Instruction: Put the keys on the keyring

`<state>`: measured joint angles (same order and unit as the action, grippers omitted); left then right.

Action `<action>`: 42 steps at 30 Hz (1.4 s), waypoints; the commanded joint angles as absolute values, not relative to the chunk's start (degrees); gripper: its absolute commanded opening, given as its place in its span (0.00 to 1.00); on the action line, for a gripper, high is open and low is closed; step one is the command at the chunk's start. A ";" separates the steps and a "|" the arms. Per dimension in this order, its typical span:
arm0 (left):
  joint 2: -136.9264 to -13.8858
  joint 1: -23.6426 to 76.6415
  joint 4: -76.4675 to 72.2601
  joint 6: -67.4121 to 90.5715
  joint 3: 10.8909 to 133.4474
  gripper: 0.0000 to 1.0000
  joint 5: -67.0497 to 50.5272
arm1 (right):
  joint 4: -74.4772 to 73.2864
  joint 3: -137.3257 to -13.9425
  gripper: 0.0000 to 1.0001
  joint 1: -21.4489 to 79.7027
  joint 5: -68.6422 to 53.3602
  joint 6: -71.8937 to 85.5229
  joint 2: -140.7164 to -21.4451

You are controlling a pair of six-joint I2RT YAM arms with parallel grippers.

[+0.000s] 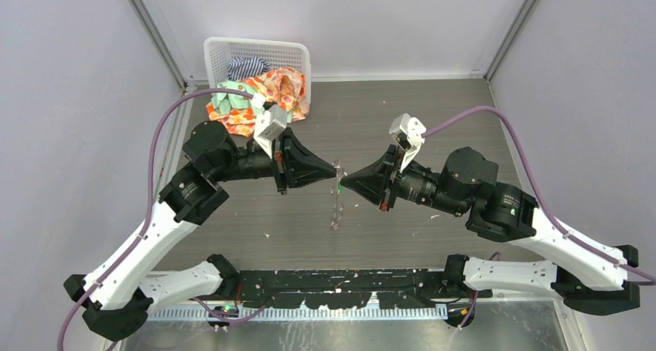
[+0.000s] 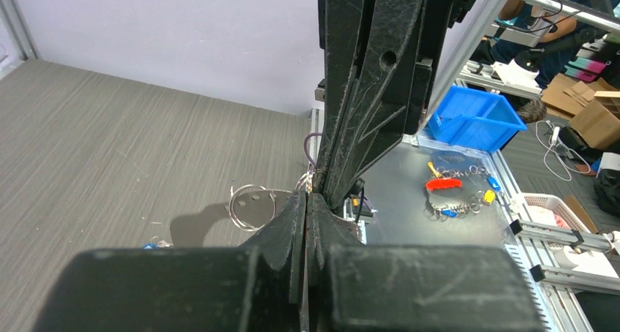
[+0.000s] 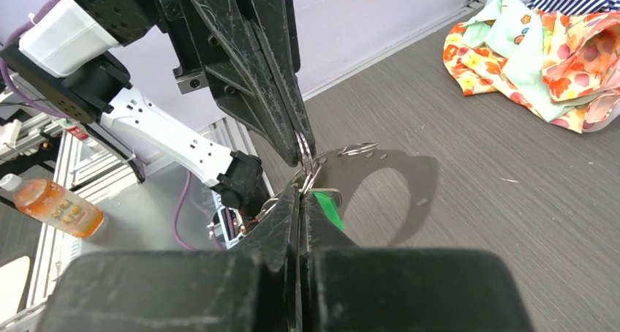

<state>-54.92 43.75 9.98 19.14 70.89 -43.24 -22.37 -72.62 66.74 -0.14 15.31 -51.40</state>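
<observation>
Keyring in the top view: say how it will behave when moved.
The keyring dangles in a thin line below the left gripper, so it likely swings freely. Its flat plate looks light and probably slippery, apt to twist.

Top view: high behind arm bases (image 1: 224, 270), looking down on whole counter (image 1: 449, 119). Wrist views: close along left tool (image 2: 307, 194), right tool (image 3: 301, 191), facing each other; probably share mid-counter.
</observation>
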 commanded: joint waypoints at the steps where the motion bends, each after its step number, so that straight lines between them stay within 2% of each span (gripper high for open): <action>1: -53.88 43.86 8.12 18.56 70.47 0.00 -43.16 | -20.01 -76.63 0.01 67.06 -1.96 12.52 -52.21; 13: -53.85 43.86 8.20 17.71 69.39 0.00 -43.14 | -15.23 -75.89 0.01 67.08 -3.20 12.81 -54.10; 19: -53.09 43.69 8.00 16.70 69.17 0.00 -41.10 | -20.02 -74.17 0.52 67.06 4.05 14.62 -51.17; 20: -53.01 43.61 7.93 16.51 69.25 0.00 -40.81 | -20.87 -73.79 0.69 67.08 5.04 14.79 -50.69; 22: -52.83 43.51 7.97 15.98 69.33 0.00 -39.13 | -23.04 -72.96 0.96 67.10 6.98 14.79 -48.62; 23: -52.78 43.51 7.99 15.62 69.34 0.00 -38.17 | -23.97 -72.50 0.99 67.09 8.17 14.77 -47.64; 27: -52.81 43.42 8.25 13.96 69.48 0.00 -32.59 | -26.00 -70.09 1.00 67.11 11.77 15.73 -44.86; 34: -54.14 43.26 8.96 11.47 70.93 0.00 -21.71 | -31.23 -70.48 1.00 67.70 11.86 15.95 -51.05; 42: -54.87 43.08 10.32 10.11 72.00 0.00 -16.25 | -23.67 -68.09 1.00 78.92 24.95 12.27 -57.45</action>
<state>-55.07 43.38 12.01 11.53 68.99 -20.82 -29.08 -67.68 74.02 15.92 14.85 -55.83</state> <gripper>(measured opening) 0.009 0.996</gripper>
